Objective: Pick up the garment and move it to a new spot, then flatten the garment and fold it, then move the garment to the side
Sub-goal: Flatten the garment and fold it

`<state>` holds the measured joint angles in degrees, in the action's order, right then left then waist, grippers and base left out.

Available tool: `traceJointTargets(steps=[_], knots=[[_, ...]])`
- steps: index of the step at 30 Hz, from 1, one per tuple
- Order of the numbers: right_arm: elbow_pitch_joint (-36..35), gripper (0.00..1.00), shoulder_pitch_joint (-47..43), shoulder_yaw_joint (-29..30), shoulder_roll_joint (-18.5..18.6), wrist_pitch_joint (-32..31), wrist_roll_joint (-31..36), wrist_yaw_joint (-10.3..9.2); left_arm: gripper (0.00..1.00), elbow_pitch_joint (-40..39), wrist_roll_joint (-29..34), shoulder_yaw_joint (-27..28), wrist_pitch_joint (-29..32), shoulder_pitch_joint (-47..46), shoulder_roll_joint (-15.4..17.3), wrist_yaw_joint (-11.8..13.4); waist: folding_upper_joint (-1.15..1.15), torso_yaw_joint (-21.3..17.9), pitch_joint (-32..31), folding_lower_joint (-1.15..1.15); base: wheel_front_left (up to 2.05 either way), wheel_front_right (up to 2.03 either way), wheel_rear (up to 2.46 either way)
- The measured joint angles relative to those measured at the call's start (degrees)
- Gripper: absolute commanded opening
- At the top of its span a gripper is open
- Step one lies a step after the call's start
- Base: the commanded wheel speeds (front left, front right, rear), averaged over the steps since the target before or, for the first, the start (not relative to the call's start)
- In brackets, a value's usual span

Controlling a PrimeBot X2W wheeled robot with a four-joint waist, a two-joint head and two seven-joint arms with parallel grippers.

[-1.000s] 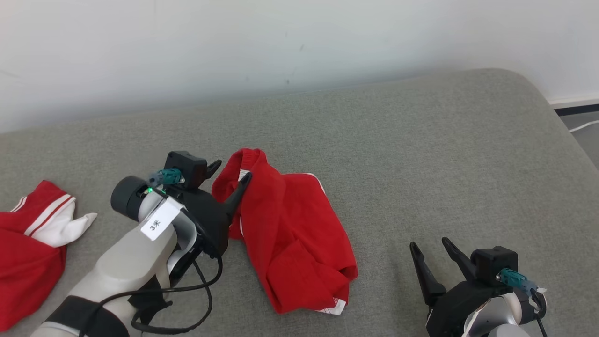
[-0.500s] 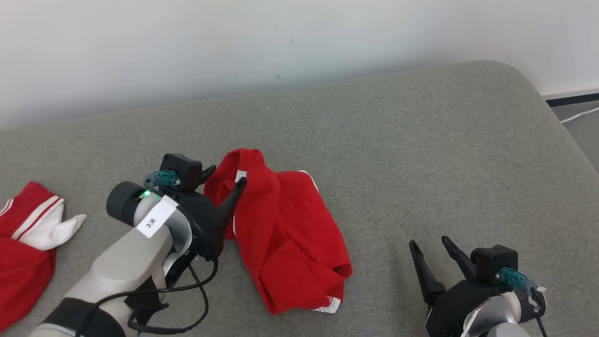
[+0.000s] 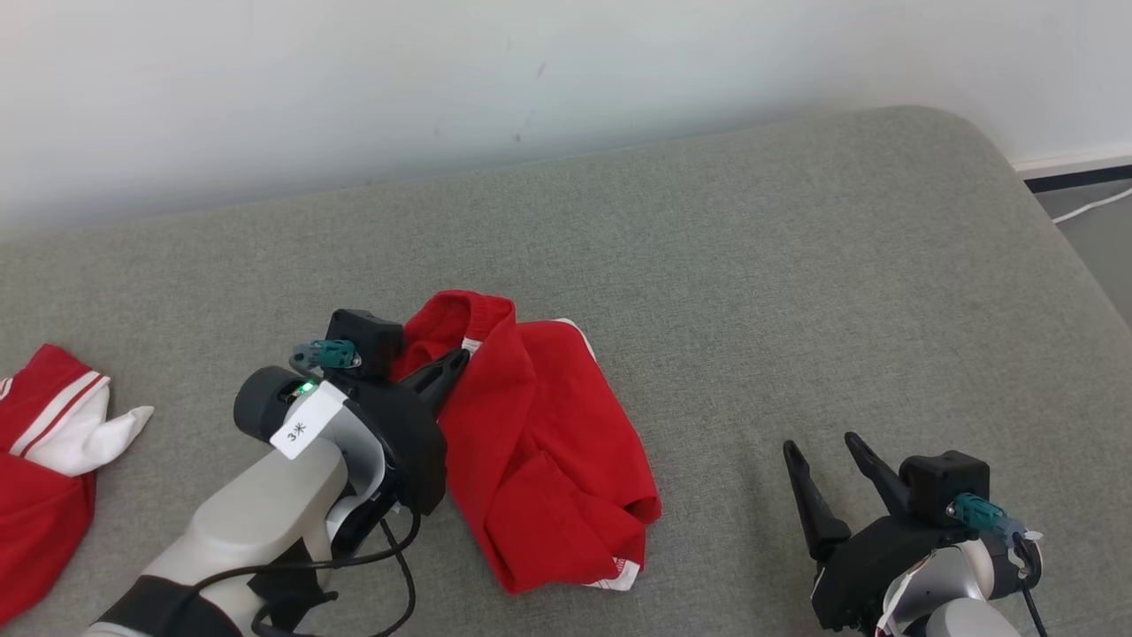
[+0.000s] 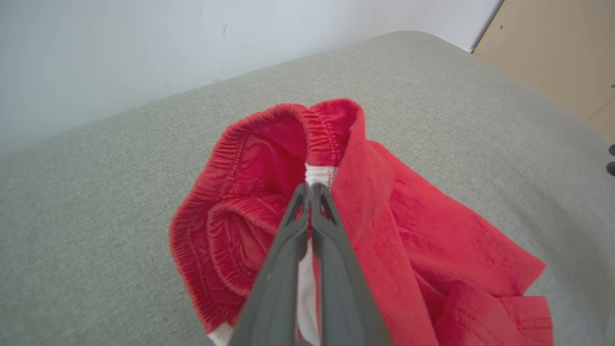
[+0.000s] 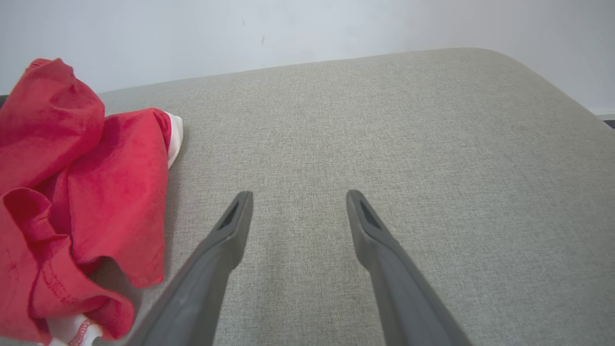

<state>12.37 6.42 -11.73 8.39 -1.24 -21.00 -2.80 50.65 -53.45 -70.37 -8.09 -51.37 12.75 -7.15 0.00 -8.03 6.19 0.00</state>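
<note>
The garment (image 3: 539, 442) is a crumpled pair of red shorts with white trim, lying in the middle of the grey padded surface (image 3: 752, 265). My left gripper (image 3: 460, 358) is shut on its elastic waistband at the garment's far left end. In the left wrist view the two fingers (image 4: 331, 240) meet at the gripper's tip (image 4: 310, 187), pinching the red band beside a white side stripe on the garment (image 4: 408, 230). My right gripper (image 3: 819, 444) stands open at the lower right, off the cloth. Its tips (image 5: 300, 194) are over bare fabric, with the garment (image 5: 72, 168) to its left.
A second red and white piece of clothing (image 3: 44, 460) lies at the left edge. A white wall runs behind the padded surface. The surface rounds off at the right, with floor and a white cable (image 3: 1092, 202) beyond. Bare grey surface lies between the garment and my right gripper.
My left gripper has shut on the waistband, which has bunched up slightly. The head camera has shifted a little. The right gripper stays open.
</note>
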Motion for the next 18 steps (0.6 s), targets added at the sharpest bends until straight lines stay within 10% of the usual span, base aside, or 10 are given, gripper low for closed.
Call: traceJointTargets(steps=[18], knots=[[2.0, 1.0, -1.8, 0.9, -0.6, 1.3, -0.6, -0.31, 0.0, 1.0, -4.1, 1.0, -2.0, 2.8, 9.7, 0.0, 0.0, 4.2, -2.8, 0.0, 0.0, 0.0, 0.0]])
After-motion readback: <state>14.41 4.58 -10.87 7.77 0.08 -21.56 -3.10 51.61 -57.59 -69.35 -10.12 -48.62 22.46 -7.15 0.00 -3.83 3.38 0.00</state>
